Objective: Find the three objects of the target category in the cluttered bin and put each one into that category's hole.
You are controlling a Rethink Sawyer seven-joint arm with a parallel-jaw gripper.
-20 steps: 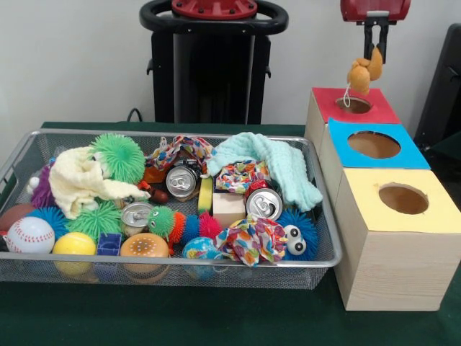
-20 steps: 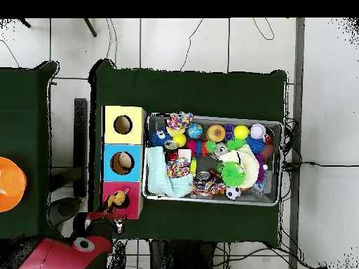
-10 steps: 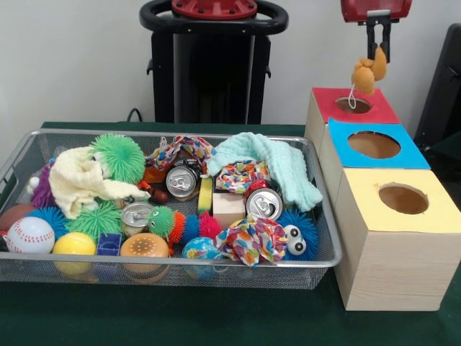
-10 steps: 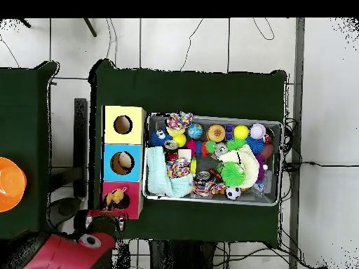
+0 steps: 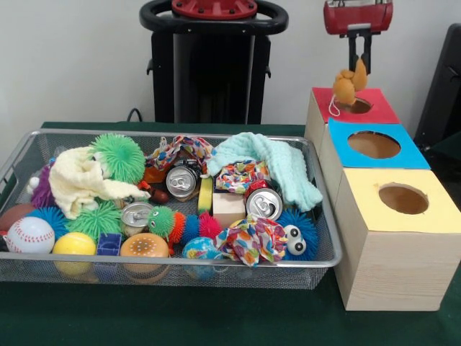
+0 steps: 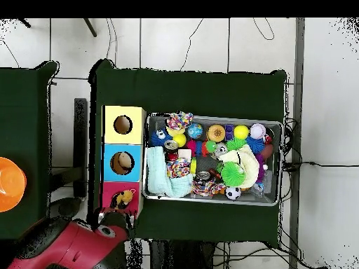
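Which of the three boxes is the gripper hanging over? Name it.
The red-topped box, at the row's far end; the gripper dangles the orange plush toy above its hole. The blue and yellow ones stand clear.

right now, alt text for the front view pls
A gripper shut on an orange soft toy hangs over the red box, beside blue and yellow boxes. A wire bin of toys, cans and cloths sits alongside.
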